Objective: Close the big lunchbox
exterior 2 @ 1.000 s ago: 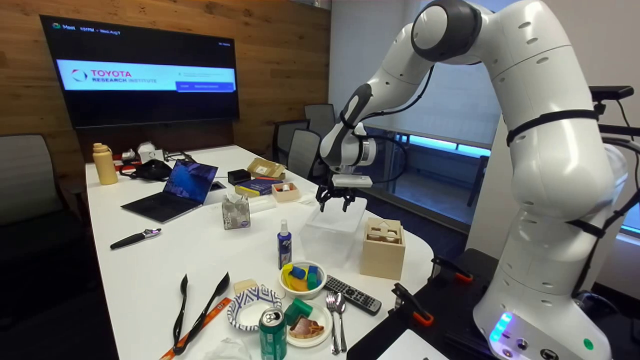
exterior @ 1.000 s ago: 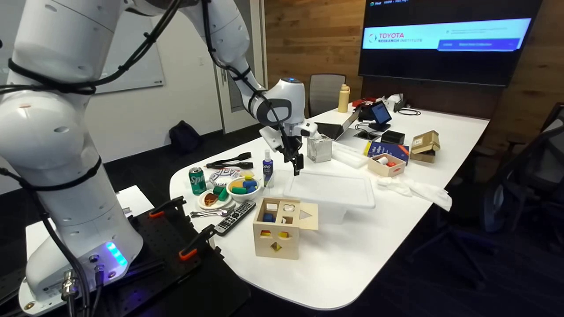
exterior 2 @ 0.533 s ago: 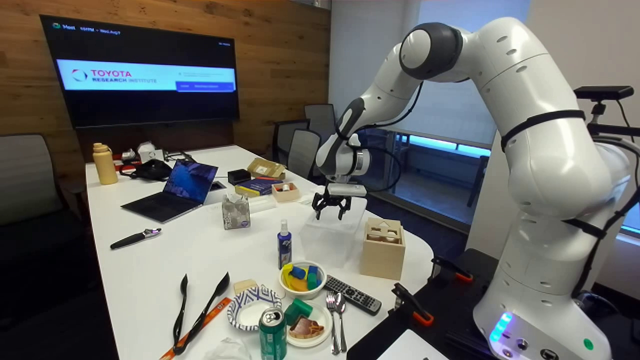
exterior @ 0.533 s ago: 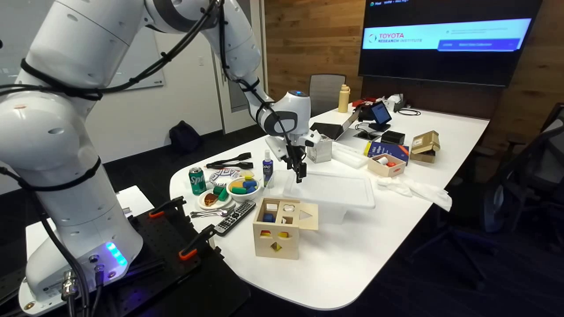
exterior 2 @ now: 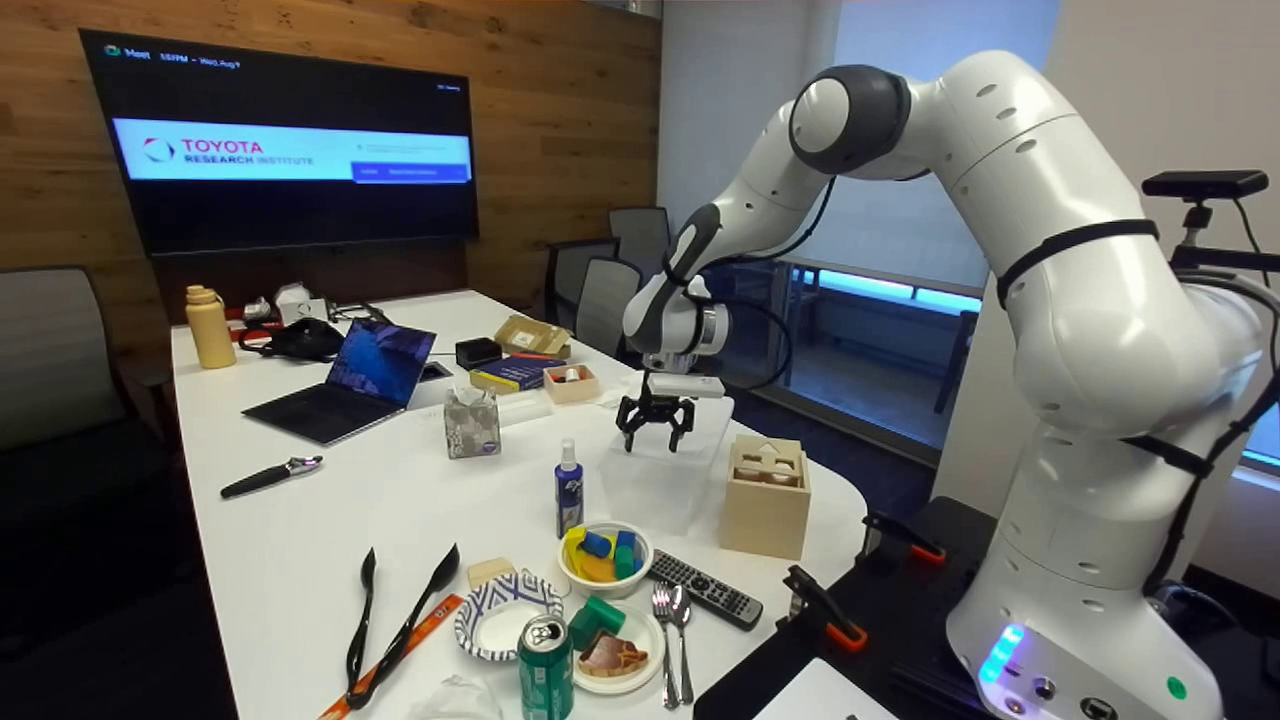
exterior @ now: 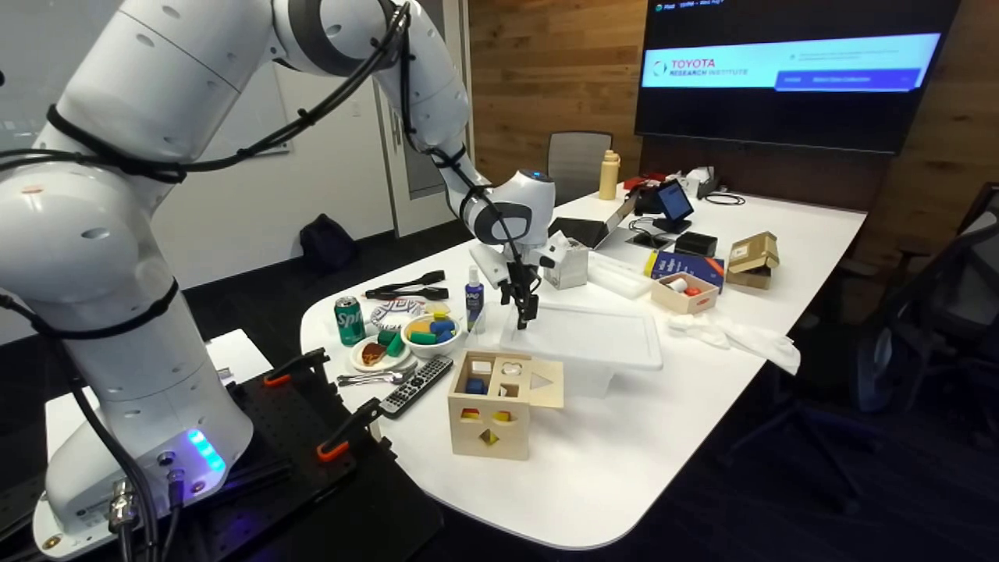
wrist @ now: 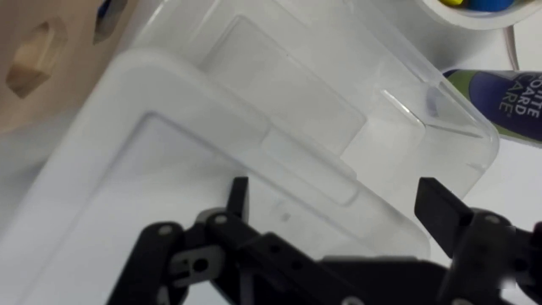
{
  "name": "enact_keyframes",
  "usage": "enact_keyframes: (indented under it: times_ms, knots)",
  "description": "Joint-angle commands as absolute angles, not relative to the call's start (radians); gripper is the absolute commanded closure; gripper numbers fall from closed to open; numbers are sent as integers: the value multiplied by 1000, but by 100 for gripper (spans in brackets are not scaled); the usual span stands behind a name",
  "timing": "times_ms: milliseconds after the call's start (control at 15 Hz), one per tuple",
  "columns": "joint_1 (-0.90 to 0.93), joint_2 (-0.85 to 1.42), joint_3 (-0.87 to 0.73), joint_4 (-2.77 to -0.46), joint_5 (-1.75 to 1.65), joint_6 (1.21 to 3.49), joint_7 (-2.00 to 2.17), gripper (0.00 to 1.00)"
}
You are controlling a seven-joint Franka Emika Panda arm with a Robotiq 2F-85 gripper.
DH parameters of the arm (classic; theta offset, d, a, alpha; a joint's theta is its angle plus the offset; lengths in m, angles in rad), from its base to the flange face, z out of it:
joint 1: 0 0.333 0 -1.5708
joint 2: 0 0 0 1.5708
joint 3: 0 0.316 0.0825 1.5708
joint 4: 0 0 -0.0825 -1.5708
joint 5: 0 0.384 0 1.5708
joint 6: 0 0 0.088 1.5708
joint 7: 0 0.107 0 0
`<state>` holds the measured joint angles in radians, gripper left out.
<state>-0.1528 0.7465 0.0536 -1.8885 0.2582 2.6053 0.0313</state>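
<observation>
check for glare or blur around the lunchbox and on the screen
Wrist view: bright streaks on the clear walls of the lunchbox, the wooden box soft. In an exterior view those walls fade against the white table; in both exterior views the smallest text on the screen is smeared.

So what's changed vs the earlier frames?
The gripper came down toward the lid of the big lunchbox, the arm bending lower with it. It was open before and is open now: nothing taken hold of, nothing let go. Stayed: the lid lies across the lunchbox with one end uncovered (any shift is too slight to call); wooden box and spray bottle unmoved.
</observation>
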Motion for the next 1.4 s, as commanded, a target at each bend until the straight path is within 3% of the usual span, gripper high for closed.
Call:
enact_keyframes:
  times_ms: [0,1333]
  knots:
    - [-201,755,103,-1843,286,2482,-39,0]
    - [-193,851,133,-1693,298,2156,-172,0]
